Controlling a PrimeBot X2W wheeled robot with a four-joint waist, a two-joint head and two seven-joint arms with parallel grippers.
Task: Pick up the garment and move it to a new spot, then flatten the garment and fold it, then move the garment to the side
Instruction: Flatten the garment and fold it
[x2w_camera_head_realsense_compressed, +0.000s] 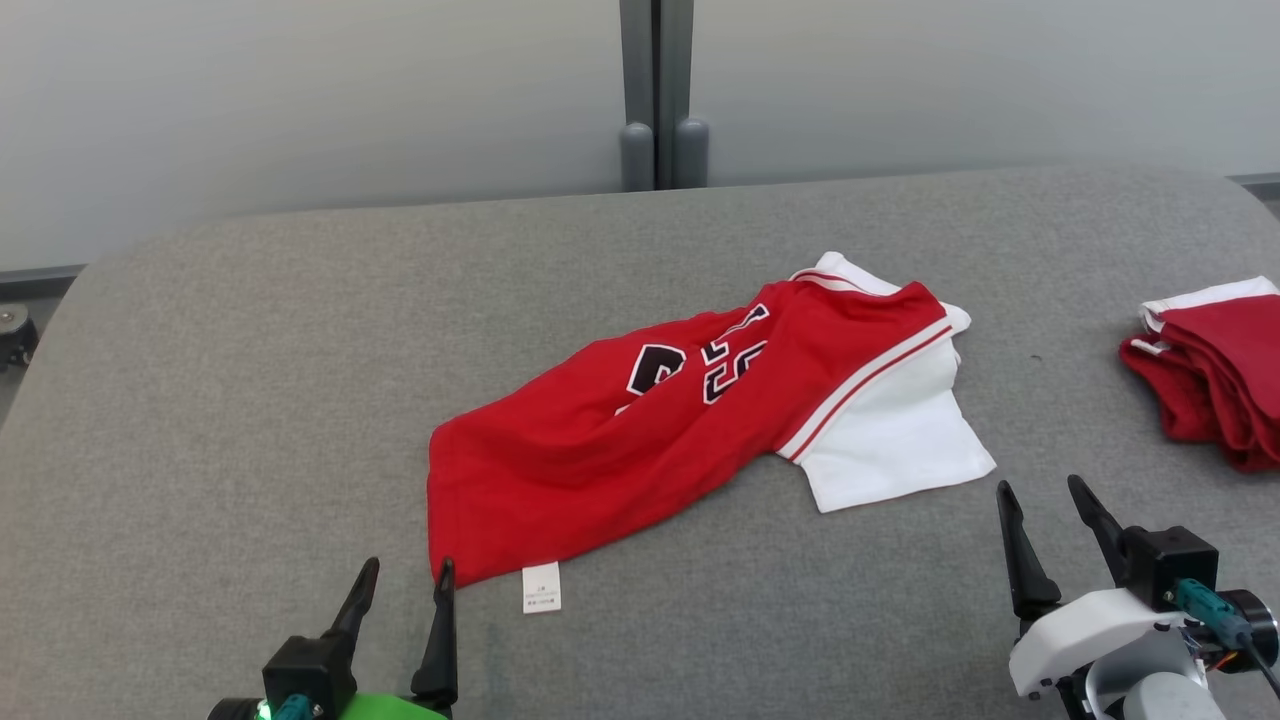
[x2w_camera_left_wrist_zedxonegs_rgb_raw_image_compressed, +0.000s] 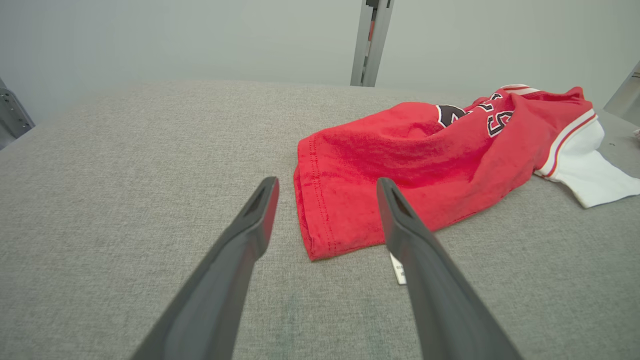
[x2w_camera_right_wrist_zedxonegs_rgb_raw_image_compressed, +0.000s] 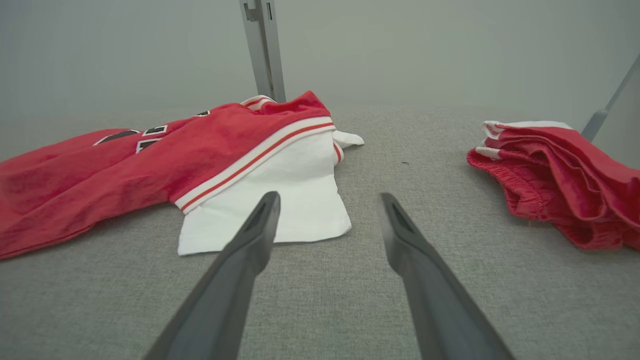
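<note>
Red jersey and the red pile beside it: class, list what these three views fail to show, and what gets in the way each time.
Printed number on the jersey: head view, creased cloth hides part of the digits.
White label: head view, print too small to read; left wrist view, a finger of the left gripper covers most of it.
Red pile: head and right wrist views, cut off by the right edge.

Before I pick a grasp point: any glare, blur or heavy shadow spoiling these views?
Head view: even soft light, no glare, the red and white jersey sharp. Left wrist view: jersey weave crisp, wide-angle stretch on the left gripper. Right wrist view: hazier, far wall dim, piled red garment slightly soft.
</note>
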